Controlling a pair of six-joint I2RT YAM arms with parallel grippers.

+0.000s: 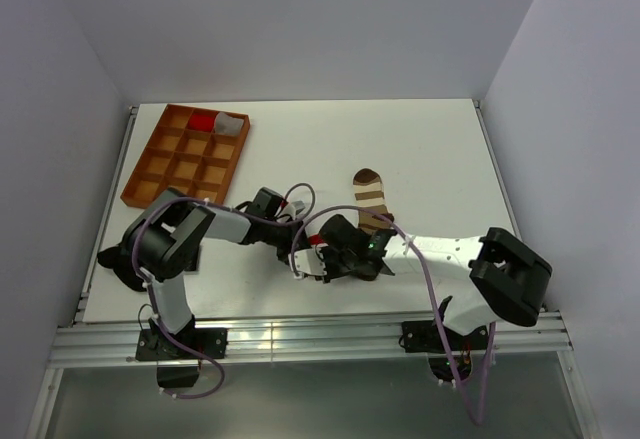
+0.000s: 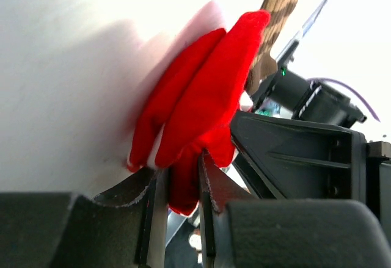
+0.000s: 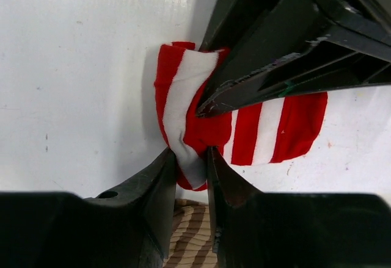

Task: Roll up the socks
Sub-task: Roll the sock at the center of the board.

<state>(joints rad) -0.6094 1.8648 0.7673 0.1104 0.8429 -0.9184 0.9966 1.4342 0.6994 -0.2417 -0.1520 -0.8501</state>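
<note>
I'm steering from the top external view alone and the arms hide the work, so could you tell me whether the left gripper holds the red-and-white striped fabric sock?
Observer: Yes, the left gripper is shut on the red-and-white striped fabric sock.
Operator: And the right one, please?
Observer: The right gripper pinches the sock's folded end, close beside the left one.
Operator: Is the sock rolled yet?
Observer: Only partly; its other end lies flat on the white table.

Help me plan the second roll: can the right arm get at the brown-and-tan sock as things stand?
Probably not yet. The right gripper is shut on the red-and-white sock, as is the left gripper. The brown-and-tan sock lies flat on the table close by, so once freed the way looks open.
</note>
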